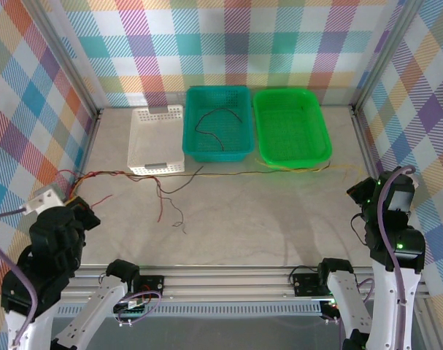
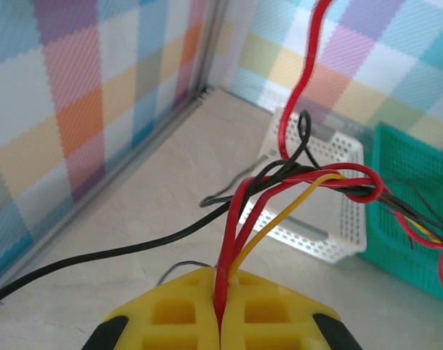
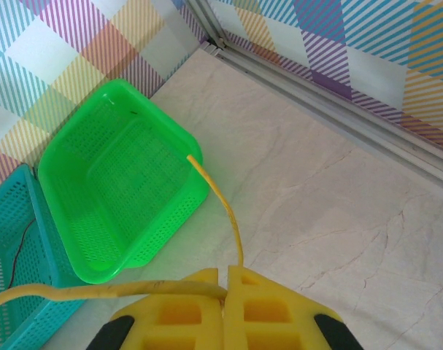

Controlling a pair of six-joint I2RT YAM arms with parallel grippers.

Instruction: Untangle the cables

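Cables [image 2: 356, 188] twist into a bundle at middle left. Left fingers [image 2: 170, 313] pinch red and yellow ones; right fingers [image 3: 268, 313] pinch a yellow cable [image 3: 222, 203].

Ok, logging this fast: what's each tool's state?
Left tool: shut on red and yellow cables.
Right tool: shut on a yellow cable.

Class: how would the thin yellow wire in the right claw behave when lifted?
Probably floppy: the thin yellow wire curves on both sides of the right claw. Likely light, being hair-thin beside the green plastic basket.
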